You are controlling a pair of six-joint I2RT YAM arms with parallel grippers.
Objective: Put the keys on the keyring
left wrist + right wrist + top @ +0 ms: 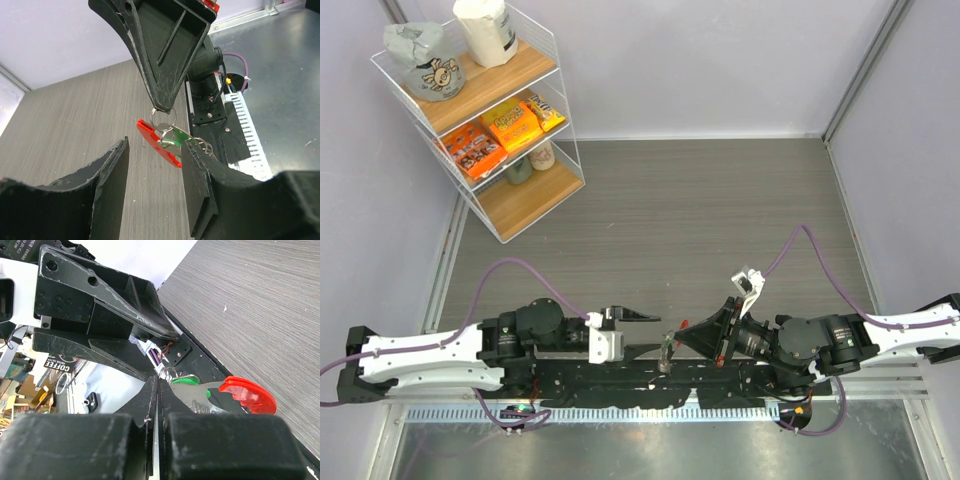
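Note:
The keyring (156,141) hangs in the air, a red arc with silvery rings and coils, and a green key (176,137) dangles on it. My right gripper (163,108) points sideways and is shut on the keyring's top silver ring. In the right wrist view the shut right gripper (158,381) has the green key (186,380) and the red arc (248,394) just beyond its tips. My left gripper (155,150) stands part open facing it, its right finger (200,185) beside the hanging keyring. From above, the keyring (667,352) hangs between the left gripper (653,333) and the right gripper (682,340).
A wire shelf (565,150) with snack packs and bags stands at the far left of the grey wood-grain table (700,200). The black base rail (620,385) and a shiny metal plate (650,450) lie along the near edge. Purple cables (820,250) loop over both arms.

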